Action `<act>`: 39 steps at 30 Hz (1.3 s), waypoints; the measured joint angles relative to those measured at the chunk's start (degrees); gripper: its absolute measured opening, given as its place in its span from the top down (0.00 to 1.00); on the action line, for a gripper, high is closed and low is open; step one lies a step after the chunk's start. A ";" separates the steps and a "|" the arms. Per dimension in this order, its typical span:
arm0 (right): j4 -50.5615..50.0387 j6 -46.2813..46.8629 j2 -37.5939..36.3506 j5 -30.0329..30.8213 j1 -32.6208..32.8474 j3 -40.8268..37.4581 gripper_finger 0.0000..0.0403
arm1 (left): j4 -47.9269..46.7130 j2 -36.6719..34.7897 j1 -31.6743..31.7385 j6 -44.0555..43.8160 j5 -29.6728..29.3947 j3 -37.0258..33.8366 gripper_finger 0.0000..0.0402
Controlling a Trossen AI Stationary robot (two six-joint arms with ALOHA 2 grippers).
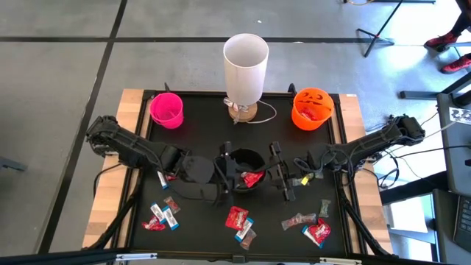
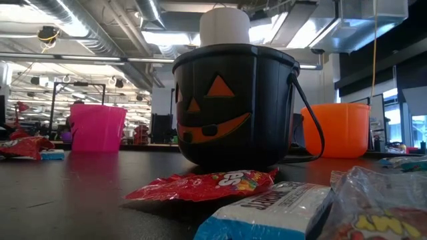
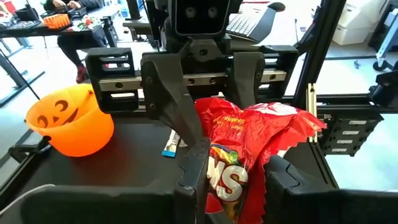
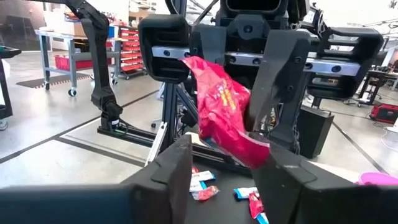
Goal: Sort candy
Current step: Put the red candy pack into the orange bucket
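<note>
We see both sets of fingers meeting on one red packet [image 3: 249, 149] over the black pumpkin bucket [image 1: 246, 163] at the middle of the table [image 1: 199, 110]. The left gripper [image 4: 230, 99] pinches one side of the packet and the right gripper [image 3: 214, 109] pinches the other, so the wrapper hangs crumpled between them above the bucket's mouth.

Outward from there, the rest of the candy lies along the near edge: a cluster of blue-and-white bars [image 1: 163, 216] to the near left, a red packet with a bar [image 1: 238, 219] near the middle, and more sweets [image 1: 313, 225] to the near right. At the far edge stand a pink cup [image 1: 167, 109] on the left, a white cylinder [image 1: 245, 68] in the middle and an orange pumpkin bucket [image 1: 312, 107] on the right.

We judge the step in hand to be a handover of the packet, or its release, above the black bucket. Next, one gripper must let go cleanly while the other carries the packet to its container; if both hold on, the wrapper may tear.
</note>
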 joint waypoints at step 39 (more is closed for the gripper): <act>-4.31 0.29 -1.38 5.60 0.03 -0.11 1.00 | -3.96 -0.87 -2.59 -1.14 -5.34 -0.02 0.61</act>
